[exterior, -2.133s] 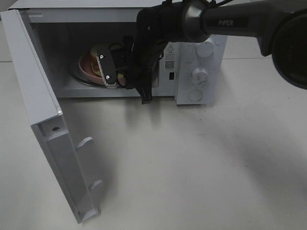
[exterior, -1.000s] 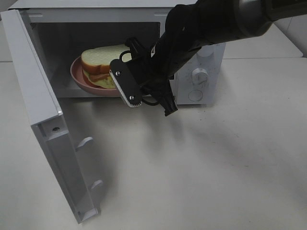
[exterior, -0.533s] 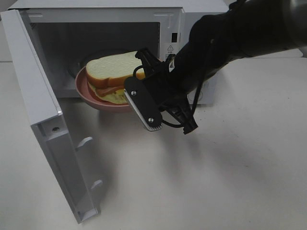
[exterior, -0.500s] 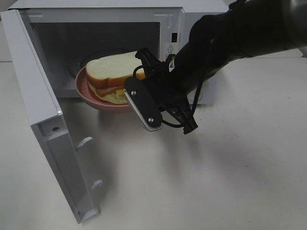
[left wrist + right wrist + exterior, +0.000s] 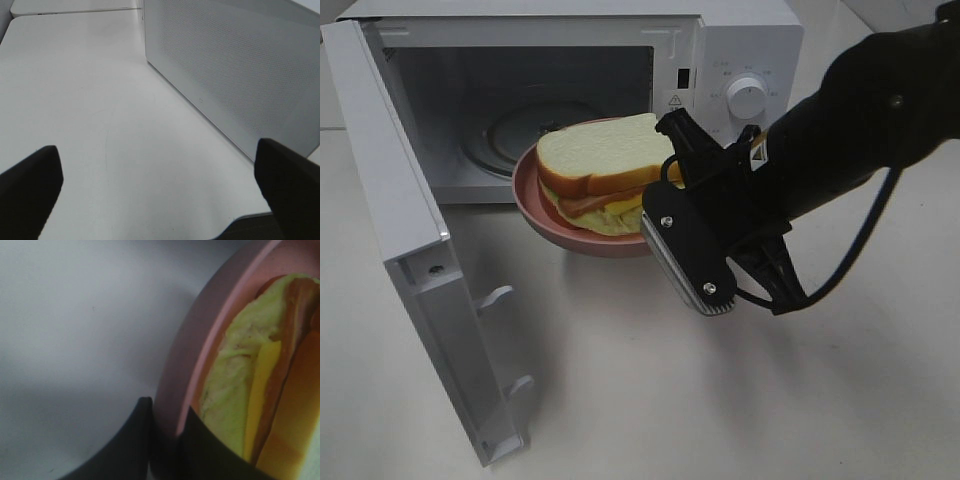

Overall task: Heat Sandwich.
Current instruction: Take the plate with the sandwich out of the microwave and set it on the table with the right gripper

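Note:
The sandwich [image 5: 603,168], pale bread with a brown crust and yellow-green filling, lies on a round pink plate [image 5: 582,240]. My right gripper [image 5: 658,208] is shut on the plate's right rim and holds it in the air, just in front of the open microwave [image 5: 745,55]. In the right wrist view the fingers [image 5: 131,440] pinch the pink rim [image 5: 197,352], with the sandwich filling [image 5: 235,405] beside them. My left gripper [image 5: 160,195] is open and empty over the bare table, next to the microwave's perforated side wall [image 5: 225,75]. It does not show in the exterior high view.
The microwave door [image 5: 400,240] stands swung out to the left toward the table's front. The glass turntable [image 5: 510,130] lies bare inside the cavity. Two knobs [image 5: 747,97] are on the control panel, partly behind my right arm.
My right gripper has drawn the plate with the sandwich out of the microwave cavity, toward the front and right. The turntable now shows bare.

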### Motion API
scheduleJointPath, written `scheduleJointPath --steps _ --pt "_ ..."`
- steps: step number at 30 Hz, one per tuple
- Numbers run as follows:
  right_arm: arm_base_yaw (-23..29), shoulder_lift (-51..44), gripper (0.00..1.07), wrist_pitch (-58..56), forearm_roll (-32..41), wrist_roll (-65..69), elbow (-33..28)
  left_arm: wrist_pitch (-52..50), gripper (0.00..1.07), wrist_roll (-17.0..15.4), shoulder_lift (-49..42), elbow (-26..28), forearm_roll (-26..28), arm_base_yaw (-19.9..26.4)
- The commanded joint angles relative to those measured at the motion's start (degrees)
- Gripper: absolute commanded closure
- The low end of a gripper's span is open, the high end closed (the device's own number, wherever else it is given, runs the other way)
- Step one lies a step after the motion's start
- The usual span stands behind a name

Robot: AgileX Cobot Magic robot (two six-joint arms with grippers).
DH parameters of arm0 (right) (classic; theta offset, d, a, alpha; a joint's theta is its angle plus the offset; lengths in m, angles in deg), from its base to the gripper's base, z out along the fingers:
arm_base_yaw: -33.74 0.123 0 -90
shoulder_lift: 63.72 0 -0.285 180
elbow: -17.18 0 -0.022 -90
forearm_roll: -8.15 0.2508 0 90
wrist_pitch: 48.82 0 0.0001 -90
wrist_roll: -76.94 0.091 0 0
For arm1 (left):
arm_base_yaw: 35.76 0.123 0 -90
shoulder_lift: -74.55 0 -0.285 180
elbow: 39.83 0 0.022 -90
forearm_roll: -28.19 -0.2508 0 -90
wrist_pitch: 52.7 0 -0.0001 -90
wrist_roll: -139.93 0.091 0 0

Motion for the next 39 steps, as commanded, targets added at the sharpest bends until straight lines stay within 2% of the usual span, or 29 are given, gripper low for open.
scheduleJointPath --steps 1,17,33,37,39 --pt "-0.23 -3.78 1.07 1.89 -0.23 0.74 -2.18 -0.80 0.07 -0.17 -0.92 -0.06 0.00 0.11" --pt "-0.23 -18.74 1.07 1.43 -0.40 5.39 -13.29 -0.80 0.07 -0.17 -0.92 -0.06 0.00 0.11" --pt "-0.23 -30.83 1.07 -6.07 -4.18 11.29 -19.25 -0.80 0.07 -0.17 -0.92 -0.06 0.00 0.11" --pt "-0.23 -32.83 1.07 -9.34 -5.96 15.58 -19.48 -0.80 0.07 -0.17 -0.92 -0.06 0.00 0.11" --pt "-0.23 -33.80 1.07 -10.89 -9.11 20.51 -19.48 -0.80 0.07 -0.17 -0.92 -0.06 0.00 0.11"
